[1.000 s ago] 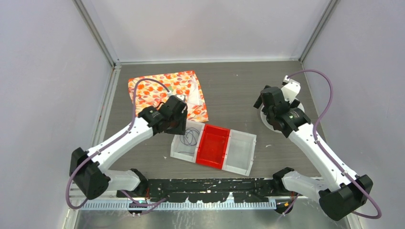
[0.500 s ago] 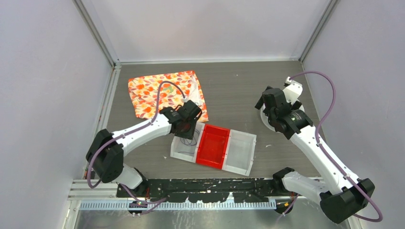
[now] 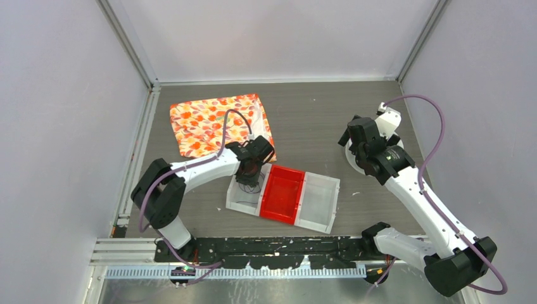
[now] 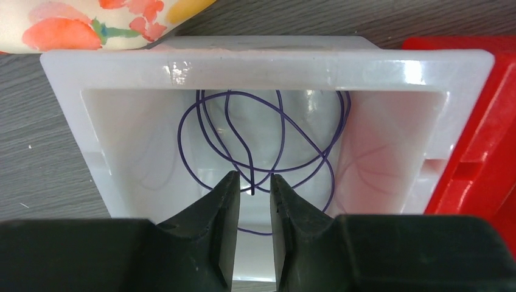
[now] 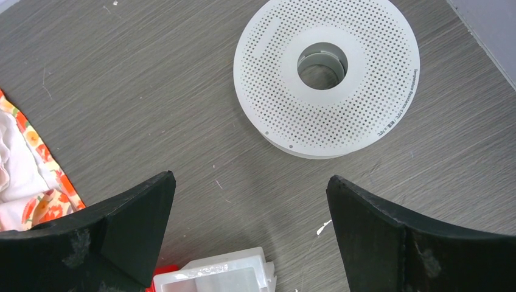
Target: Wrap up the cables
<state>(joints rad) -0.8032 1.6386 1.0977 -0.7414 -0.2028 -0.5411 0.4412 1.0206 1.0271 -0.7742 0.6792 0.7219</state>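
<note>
**Left gripper poised on the wire's loose end**

The cables (image 4: 250, 173) are one hair-fine, dark purple-blue wire lying in loose, overlapping loops on the floor of the white end compartment (image 4: 261, 64) of a three-part tray (image 3: 316, 202), beside its red middle section (image 4: 481, 121). It looks almost weightless and limp. It will likely spring and slide rather than hold a shape, and a hard tug could drag the whole coil up or kink it. The loose end is the sensible place to grasp, since pinching a loop would gather several strands at once. That end stands up from the coil, right in the gap of the left gripper (image 4: 254, 182).

The left arm reaches in from the left with its elbow folded back and its wrist tipped down into the compartment. Its fingers (image 4: 222, 207) stand only a narrow gap apart on either side of the wire end, and the pinch does not look made: clear space shows on both sides of the strand.

The right gripper (image 5: 248, 182) hangs high over the table (image 3: 316, 120), its jaws spread wide and grasping nothing, just short of a white perforated spool (image 5: 359, 73). A floral cloth (image 3: 202, 120) lies at far left.
</note>
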